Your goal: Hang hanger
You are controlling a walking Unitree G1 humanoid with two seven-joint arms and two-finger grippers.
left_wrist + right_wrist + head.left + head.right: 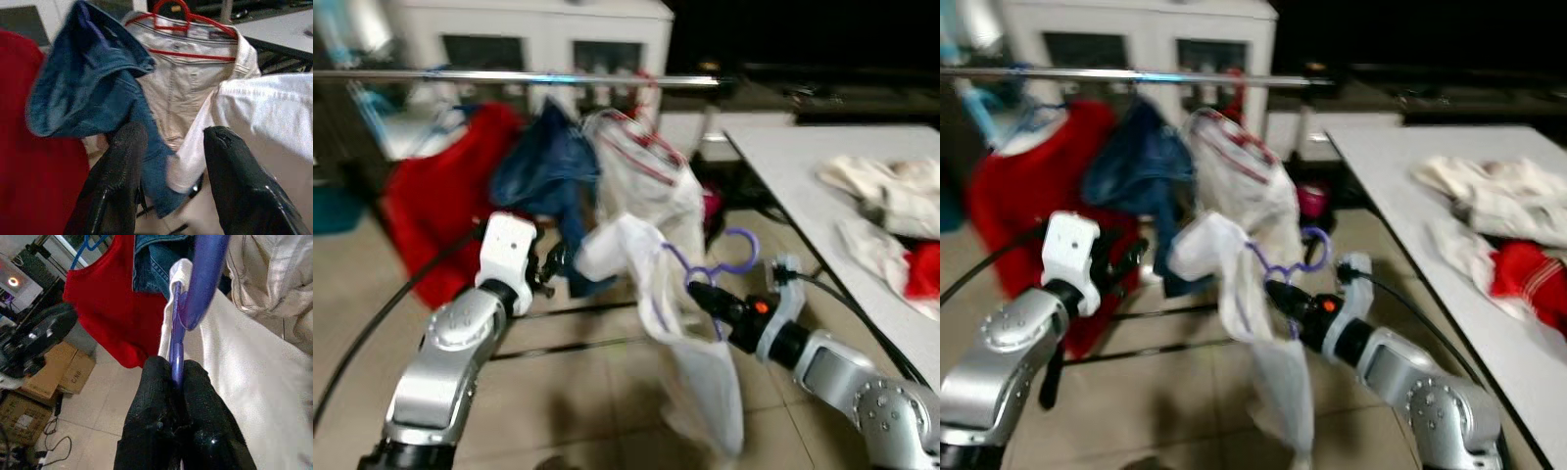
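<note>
My right gripper [697,289] is shut on a purple hanger [724,262] that carries a white garment [690,362] drooping toward the floor. In the right wrist view its fingers [159,396] pinch the purple hanger [178,340]. The hanger's hook sits well below the metal rail [519,76]. My left gripper [558,262] is open beside the white garment's upper corner; its fingers [122,161] frame the white garment [264,112] and hanging blue denim [93,83]. On the rail hang a red shirt [440,196], blue denim [548,166] and a cream garment on a red hanger [641,132].
A white table [803,157] stands at the right with crumpled white and red clothes [891,215]. White cabinets [538,39] stand behind the rack. Tiled floor [587,392] lies below. Cardboard boxes [39,382] sit on the floor off to the left.
</note>
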